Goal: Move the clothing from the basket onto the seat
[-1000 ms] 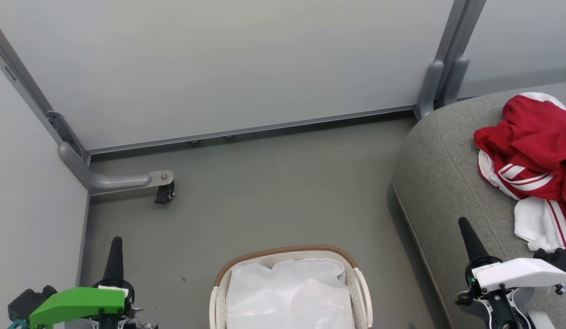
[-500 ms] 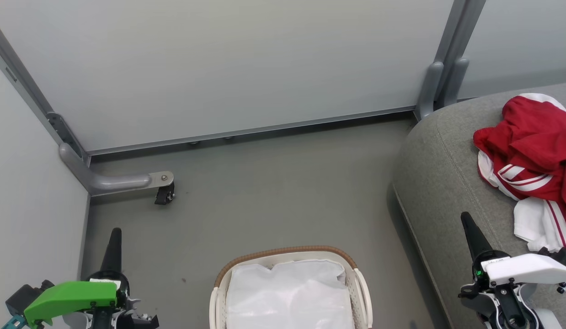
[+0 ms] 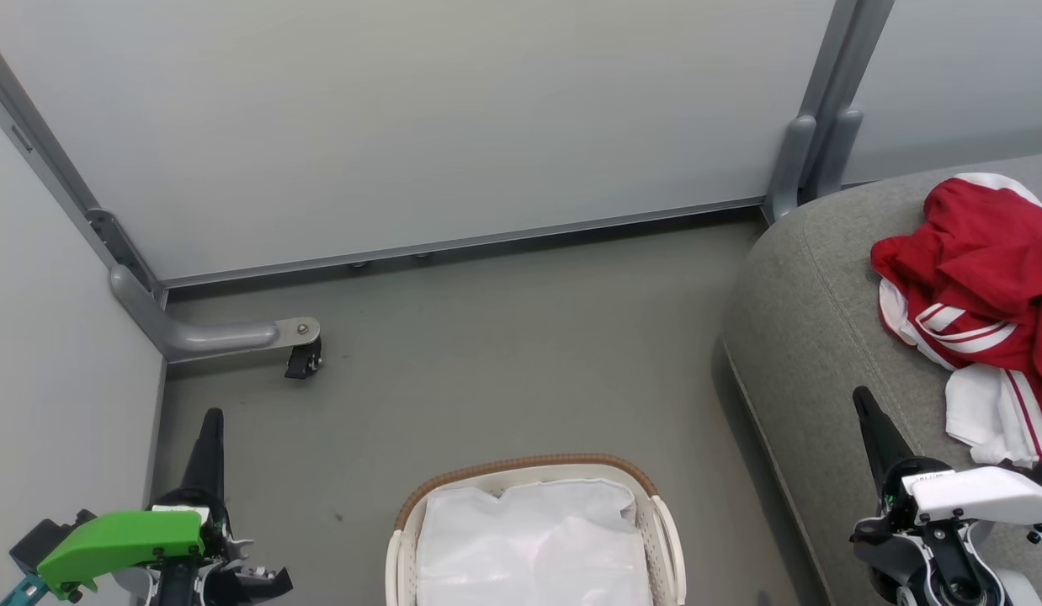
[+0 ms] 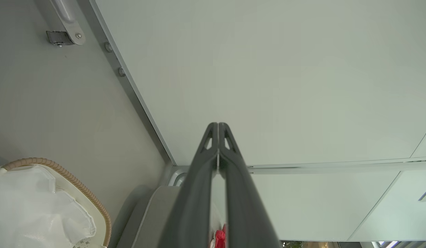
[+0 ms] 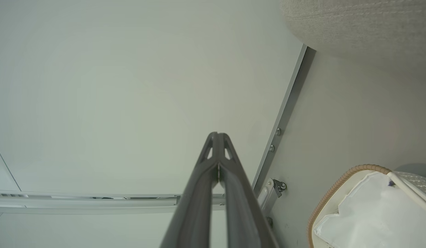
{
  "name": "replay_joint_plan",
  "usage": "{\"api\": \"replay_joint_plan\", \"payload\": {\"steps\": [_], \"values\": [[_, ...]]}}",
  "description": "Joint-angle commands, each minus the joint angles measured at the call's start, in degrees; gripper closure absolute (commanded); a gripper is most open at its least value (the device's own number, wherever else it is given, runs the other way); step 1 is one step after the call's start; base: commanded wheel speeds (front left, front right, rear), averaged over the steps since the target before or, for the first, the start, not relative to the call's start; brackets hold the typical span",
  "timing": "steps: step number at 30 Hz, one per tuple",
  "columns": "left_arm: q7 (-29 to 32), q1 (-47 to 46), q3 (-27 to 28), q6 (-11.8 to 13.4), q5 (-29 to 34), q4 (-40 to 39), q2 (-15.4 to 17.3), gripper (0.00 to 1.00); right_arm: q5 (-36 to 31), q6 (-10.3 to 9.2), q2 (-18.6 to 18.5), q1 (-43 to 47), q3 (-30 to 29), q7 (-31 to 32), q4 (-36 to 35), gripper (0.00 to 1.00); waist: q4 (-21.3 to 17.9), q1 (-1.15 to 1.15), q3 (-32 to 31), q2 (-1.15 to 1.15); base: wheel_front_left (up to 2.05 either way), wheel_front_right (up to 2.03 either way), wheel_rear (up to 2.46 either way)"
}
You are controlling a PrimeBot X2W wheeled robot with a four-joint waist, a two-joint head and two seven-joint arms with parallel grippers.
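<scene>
- The left fingers (image 3: pixel 211 429) are pressed together at the tips and hold nothing. They point out over the grey floor (image 3: pixel 504 353) towards the pale wall panel (image 3: pixel 403 118).
- The right fingers (image 3: pixel 868 408) are also pressed together and hold nothing. In the head view they lie across the near left part of the seat (image 3: pixel 816 337). I cannot tell whether they touch it.
- The clothing (image 3: pixel 984 278) lies in a rumpled red heap with white stripes and trim on the seat. It is to the right of the right fingers and beyond their tips, apart from them.
- The basket (image 3: pixel 529 465) stands on the floor between the two pairs of fingers, closer to the robot than either pair of tips.
- Inside the basket a white liner (image 3: pixel 534 539) is visible, with no red on it.
- A small black castor (image 3: pixel 302 358) on a grey bracket sits beyond the left fingers, slightly to their right, near the foot of the wall panel.
</scene>
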Motion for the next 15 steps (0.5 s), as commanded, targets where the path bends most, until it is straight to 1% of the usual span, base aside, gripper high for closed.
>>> {"api": "replay_joint_plan", "payload": {"steps": [1, 15], "values": [[0.31, -1.23, 0.37, -0.16, -1.25, -0.51, 0.40, 1.00, 1.26, -0.03, -0.07, -0.93, -0.34, 0.34, -0.38, 1.00, 0.00, 0.00, -0.02, 0.00, 0.00, 0.00, 0.00], [1.78, -2.01, 0.68, -0.18, -6.27, -0.84, 0.44, 1.00, 6.61, -0.04, 0.04, -1.08, -1.22, 1.90, -0.62, 1.00, -0.03, 0.00, -0.21, 0.00, 0.00, 0.00, 0.00]]}}
